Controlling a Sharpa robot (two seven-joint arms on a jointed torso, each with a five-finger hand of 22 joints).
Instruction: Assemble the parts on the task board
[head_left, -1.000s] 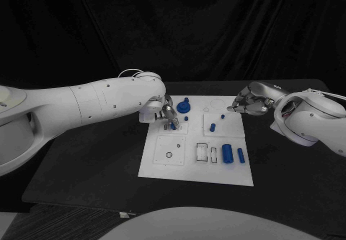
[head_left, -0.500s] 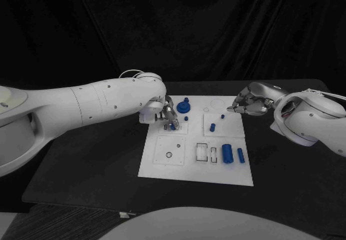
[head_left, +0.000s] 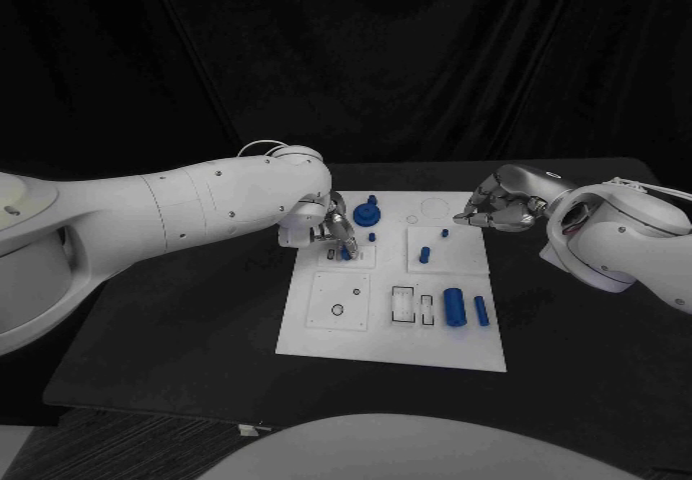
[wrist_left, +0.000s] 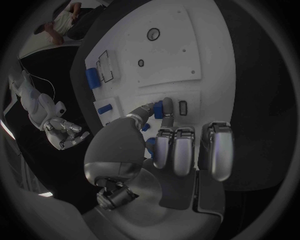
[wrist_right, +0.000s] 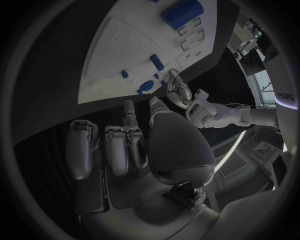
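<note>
The white task board (head_left: 325, 330) lies in the middle of the table. My left hand (head_left: 323, 226) hovers over its far left section and pinches a small blue part (wrist_left: 159, 109) between thumb and a finger, just beside a small rectangular slot (wrist_left: 182, 107). My right hand (head_left: 502, 205) hangs past the board's far right corner, fingers curled in with nothing in them. On the board stand a blue gear-like piece (head_left: 368, 211), a short blue peg (head_left: 426, 254), a thick blue cylinder (head_left: 454, 306) and a thinner blue bar (head_left: 482, 311).
Two rectangular outlined slots (head_left: 413, 304) sit left of the thick cylinder, and a round hole (head_left: 340, 309) lies in the board's near left section. Bare black table surrounds the board. My left forearm (head_left: 188, 210) crosses the table's left side.
My left hand has shifted only very slightly over the board's far left section, still pinching the small blue part. The right hand has stayed where it was.
</note>
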